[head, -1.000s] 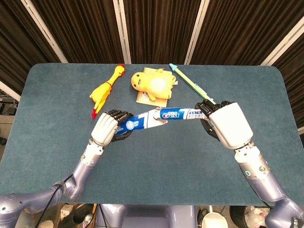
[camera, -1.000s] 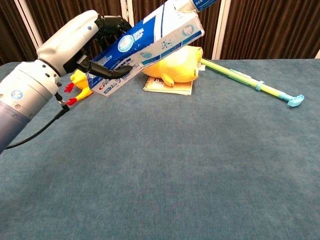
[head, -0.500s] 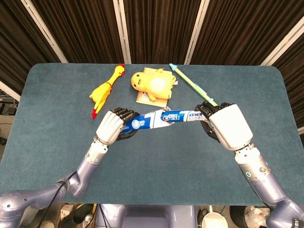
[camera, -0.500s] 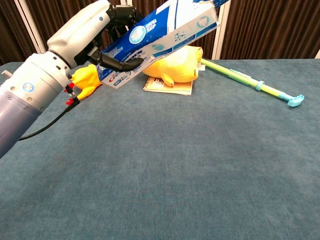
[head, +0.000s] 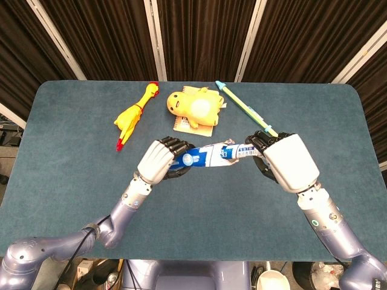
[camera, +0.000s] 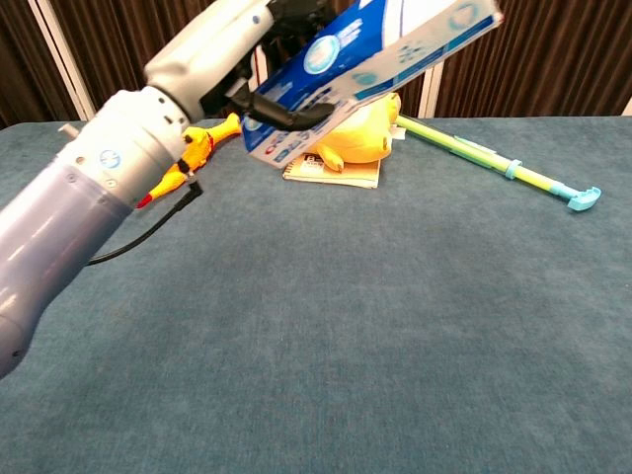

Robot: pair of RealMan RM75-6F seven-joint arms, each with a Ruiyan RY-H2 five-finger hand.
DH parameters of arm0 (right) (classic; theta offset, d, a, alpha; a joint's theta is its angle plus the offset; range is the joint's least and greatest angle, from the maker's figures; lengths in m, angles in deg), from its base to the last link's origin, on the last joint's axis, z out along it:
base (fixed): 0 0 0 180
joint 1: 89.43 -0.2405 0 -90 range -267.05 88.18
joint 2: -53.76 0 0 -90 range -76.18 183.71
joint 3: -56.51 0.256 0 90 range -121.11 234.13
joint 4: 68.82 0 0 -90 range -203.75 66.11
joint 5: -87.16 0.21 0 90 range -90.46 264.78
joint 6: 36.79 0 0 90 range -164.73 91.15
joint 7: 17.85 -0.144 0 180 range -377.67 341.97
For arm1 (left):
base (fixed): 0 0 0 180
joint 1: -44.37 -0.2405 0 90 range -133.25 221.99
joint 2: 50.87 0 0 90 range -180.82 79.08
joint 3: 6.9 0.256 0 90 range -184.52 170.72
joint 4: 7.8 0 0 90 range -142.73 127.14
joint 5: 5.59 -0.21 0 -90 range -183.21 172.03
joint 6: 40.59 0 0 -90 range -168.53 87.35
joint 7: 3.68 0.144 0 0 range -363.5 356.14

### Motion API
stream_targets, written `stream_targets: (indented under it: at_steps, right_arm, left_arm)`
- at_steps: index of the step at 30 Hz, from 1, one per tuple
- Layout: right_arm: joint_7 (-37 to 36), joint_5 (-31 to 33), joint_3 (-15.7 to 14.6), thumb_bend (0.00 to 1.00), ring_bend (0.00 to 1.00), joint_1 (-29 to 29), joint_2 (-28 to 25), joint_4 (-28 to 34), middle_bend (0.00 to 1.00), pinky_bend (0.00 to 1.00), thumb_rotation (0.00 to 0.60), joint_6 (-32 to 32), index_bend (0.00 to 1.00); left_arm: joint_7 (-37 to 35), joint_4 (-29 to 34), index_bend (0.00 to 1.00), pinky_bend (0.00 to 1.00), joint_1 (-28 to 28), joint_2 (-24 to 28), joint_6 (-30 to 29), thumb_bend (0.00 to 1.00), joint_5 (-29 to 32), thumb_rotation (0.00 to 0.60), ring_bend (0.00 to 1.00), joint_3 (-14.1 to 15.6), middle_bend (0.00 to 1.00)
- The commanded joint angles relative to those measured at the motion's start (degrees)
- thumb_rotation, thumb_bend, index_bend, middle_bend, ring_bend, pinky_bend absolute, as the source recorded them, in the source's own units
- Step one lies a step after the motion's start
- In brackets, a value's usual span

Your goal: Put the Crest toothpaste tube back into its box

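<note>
The blue and white Crest box (head: pixel 202 158) is held above the table by my left hand (head: pixel 160 162), which grips its left end. The toothpaste tube (head: pixel 243 151) goes into the box's right opening, and only a short stretch of it shows between the box and my right hand (head: pixel 287 162), which holds the tube's far end. In the chest view the box (camera: pixel 375 59) tilts up to the right in my left hand (camera: pixel 252 54); the tube and the right hand are out of that frame.
A yellow rubber chicken (head: pixel 133 115) lies at the back left. A yellow plush duck (head: pixel 195 107) rests on a small notepad (head: pixel 192 125) at the back middle. A long green and blue stick (head: pixel 242 107) lies just behind my right hand.
My left hand has pushed the box to the right over the tube. The Crest lettering is now covered and the two hands are closer together. The right hand has barely moved.
</note>
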Motion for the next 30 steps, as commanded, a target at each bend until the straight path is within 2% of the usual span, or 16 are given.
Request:
stream_targets:
  at_steps: [1,14,17,20,25,30]
  right_arm:
    - [-0.28,0.08,0.14,0.54,0.79,-0.02,-0.2,-0.28,0.85,0.77,0.6,0.0,1.0]
    - [-3.11,-0.42,1.65,0.54,0.79,-0.31,-1.85,-1.75,0.85,0.77,0.6,-0.64,1.0]
    - [-3.62,-1.03,1.81,0.54,0.76,-0.41,-1.98,-2.35,0.85,0.76,0.6,-0.86,0.97]
    - [-3.71,-2.46,1.97,0.55,0.7,-0.48,-1.92,-3.1,0.82,0.73,0.6,-1.58,0.88]
    - [-3.75,-6.15,1.77,0.53,0.56,-0.48,-1.41,-4.53,0.69,0.61,0.6,-3.2,0.7]
    - [-2.91,-9.61,1.45,0.42,0.41,-0.35,-0.45,-6.65,0.54,0.49,0.6,-5.09,0.46]
  left_arm:
    - [0.64,0.17,0.36,0.54,1.4,-1.08,0.62,0.42,0.1,0.6,0.5,-0.95,0.51]
    - [1.42,-3.62,0.34,0.54,6.7,-6.54,1.53,0.42,1.7,0.6,0.48,-4.76,0.5]
    - [1.05,-4.49,0.33,0.54,7.56,-7.46,1.27,0.42,2.23,0.6,0.48,-5.6,0.5]
    - [0.32,-4.91,0.32,0.53,8.05,-8.67,0.71,0.42,3.31,0.6,0.47,-6.8,0.49]
    - [-0.92,-6.45,0.32,0.53,8.83,-10.5,-1.03,0.43,3.74,0.6,0.47,-7.74,0.49]
    - [-2.07,-7.63,0.32,0.53,8.79,-11.34,-1.71,0.43,4.14,0.6,0.47,-7.5,0.49]
